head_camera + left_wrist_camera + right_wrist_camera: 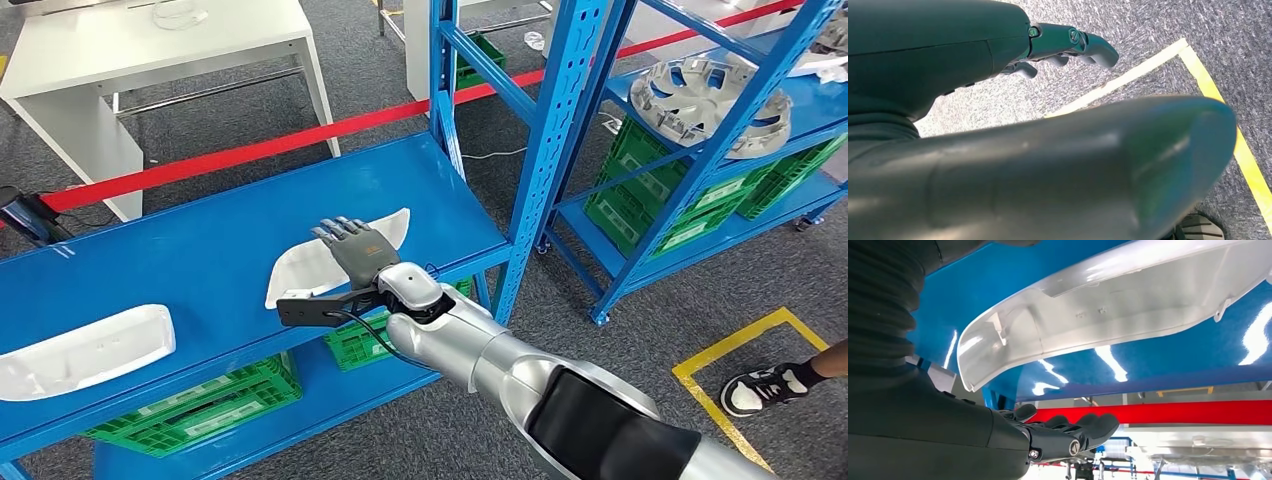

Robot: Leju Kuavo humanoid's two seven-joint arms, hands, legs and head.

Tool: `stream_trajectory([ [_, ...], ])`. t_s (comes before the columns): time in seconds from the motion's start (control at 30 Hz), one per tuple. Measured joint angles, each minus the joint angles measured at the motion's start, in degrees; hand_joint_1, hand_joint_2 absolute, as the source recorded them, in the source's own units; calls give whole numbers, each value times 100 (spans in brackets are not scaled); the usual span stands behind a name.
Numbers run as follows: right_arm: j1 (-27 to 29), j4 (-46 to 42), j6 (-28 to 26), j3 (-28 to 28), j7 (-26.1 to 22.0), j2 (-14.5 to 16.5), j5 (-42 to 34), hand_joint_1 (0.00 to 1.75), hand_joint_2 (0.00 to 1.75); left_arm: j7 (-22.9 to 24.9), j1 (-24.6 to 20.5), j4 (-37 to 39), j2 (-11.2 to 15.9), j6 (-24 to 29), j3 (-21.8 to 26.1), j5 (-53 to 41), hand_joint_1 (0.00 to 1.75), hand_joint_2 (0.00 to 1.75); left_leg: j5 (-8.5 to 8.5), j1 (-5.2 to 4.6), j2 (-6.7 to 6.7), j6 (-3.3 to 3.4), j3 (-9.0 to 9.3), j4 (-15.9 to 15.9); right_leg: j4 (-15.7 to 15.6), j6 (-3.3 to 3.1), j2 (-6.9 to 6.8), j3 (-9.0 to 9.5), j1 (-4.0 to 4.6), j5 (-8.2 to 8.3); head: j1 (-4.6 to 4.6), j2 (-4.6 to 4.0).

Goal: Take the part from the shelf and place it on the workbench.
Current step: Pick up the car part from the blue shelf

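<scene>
Reaching over the blue shelf [200,250] with the right hand [350,250], fingers spread and grasping nothing, hovering just above the white part [300,270] lying flat on the shelf top. Needing to lower gently and curl under the near rim rather than pressing on the crown. Looking like thin moulded plastic: glossy, hollow, elongated, tapering to a point, with small tabs inside the shell in the right wrist view [1108,305]. Expecting it to slide on that slick painted metal. Hanging down by the grey carpet [1148,30], the left hand [1068,47] open, holding nothing.
</scene>
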Motion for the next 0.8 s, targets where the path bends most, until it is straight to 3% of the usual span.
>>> stream_trajectory([
  [0.4, -83, 247, 22, -1, -36, 67, -187, 0, 175, -25, 0, -2, 1, -14, 4, -53, 0, 0, 0, 0, 0, 0, 1, 0, 0, 0, 0, 1, 0, 0, 1, 0],
  [0.47, -83, 295, 52, -2, -27, 69, -271, 27, 175, -27, -1, -2, 1, -21, 4, -81, 0, 0, 0, 0, 0, 0, 1, 0, 0, 0, 0, 1, 1, 0, 1, 0],
  [0.53, -82, 349, 104, -3, -16, 69, -361, 107, 175, -25, -2, -2, 1, -29, 4, -108, 0, 0, 0, 0, 0, 0, 2, 0, 0, 0, 0, 1, 0, 0, 1, 0],
  [0.6, -81, 404, 161, -10, -10, 69, -441, 166, 175, -21, -5, -2, 1, -42, 4, -137, 0, 0, 0, 0, 0, 0, 2, 0, -1, 0, 0, 1, 0, 0, 1, 0],
  [0.8, -63, 535, 226, -24, -14, 69, -559, 170, 175, -5, -22, -7, 0, -56, 4, -177, 0, 0, 0, 0, 0, 0, 3, 1, -1, 0, 0, 1, 0, 0, 1, 0],
])
